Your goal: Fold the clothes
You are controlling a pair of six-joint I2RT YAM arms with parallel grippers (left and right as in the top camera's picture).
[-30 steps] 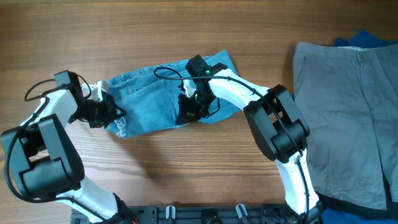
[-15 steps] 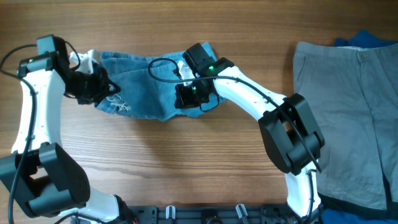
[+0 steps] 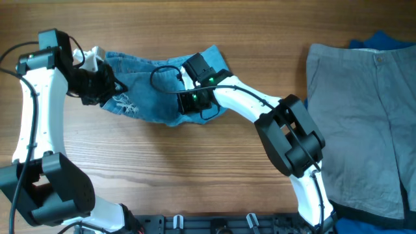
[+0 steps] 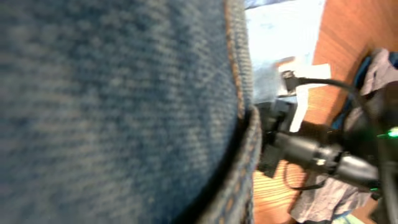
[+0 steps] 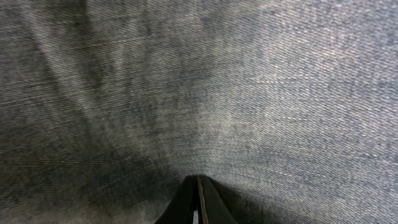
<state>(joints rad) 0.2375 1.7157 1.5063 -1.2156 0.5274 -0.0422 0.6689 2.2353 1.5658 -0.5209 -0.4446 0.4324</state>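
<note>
The light blue jeans (image 3: 153,88) lie in a folded bundle at the table's upper middle, with a frayed white patch near the left end. My left gripper (image 3: 107,88) is at that left end, closed on the denim; in the left wrist view the jeans (image 4: 112,93) fill most of the frame and hide the fingers. My right gripper (image 3: 194,103) is on the bundle's right part. In the right wrist view its fingers (image 5: 198,183) are pressed together with their tips in the denim (image 5: 249,74).
Grey khaki trousers (image 3: 364,117) lie spread at the right side of the wooden table (image 3: 195,169), with a dark blue garment (image 3: 380,40) showing from under their top edge. The right arm (image 4: 311,149) shows in the left wrist view.
Both arms have moved left and up the table, and the jeans have gone with them. The left end of the bundle has been drawn slightly left and the bundle is about as long as before.
</note>
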